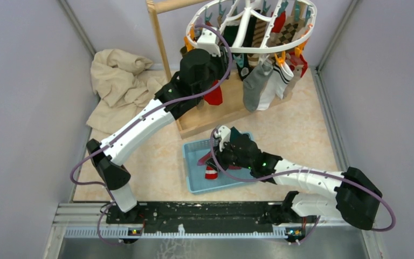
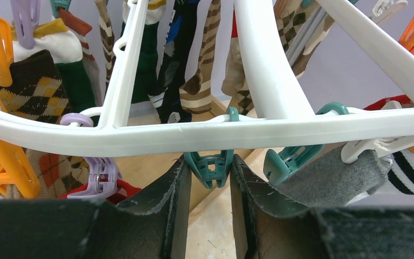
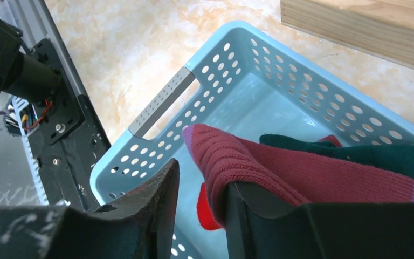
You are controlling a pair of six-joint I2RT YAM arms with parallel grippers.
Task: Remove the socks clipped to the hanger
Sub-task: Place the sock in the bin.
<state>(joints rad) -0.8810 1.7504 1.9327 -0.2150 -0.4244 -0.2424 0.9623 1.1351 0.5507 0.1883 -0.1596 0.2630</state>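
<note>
The white oval hanger (image 1: 269, 51) hangs at the back with several socks (image 1: 259, 81) clipped under it. My left gripper (image 1: 207, 33) is raised to its rim (image 2: 194, 135). Its fingers (image 2: 175, 189) press both sides of an empty teal clip (image 2: 211, 167). A red sock (image 1: 213, 96) hangs below on a lilac clip (image 2: 102, 178). My right gripper (image 1: 216, 154) is low over the blue basket (image 1: 194, 181) with its jaws apart (image 3: 202, 183). A maroon sock (image 3: 302, 172) lies draped over its right finger, beside a dark green sock (image 3: 388, 154).
The light wooden stand (image 1: 159, 38) carries the hanger, and its base (image 1: 215, 118) lies just behind the basket (image 3: 221, 59). A large beige cloth (image 1: 118, 81) is heaped at the back left. Grey walls close in both sides. The arm-base rail (image 1: 194, 213) runs along the near edge.
</note>
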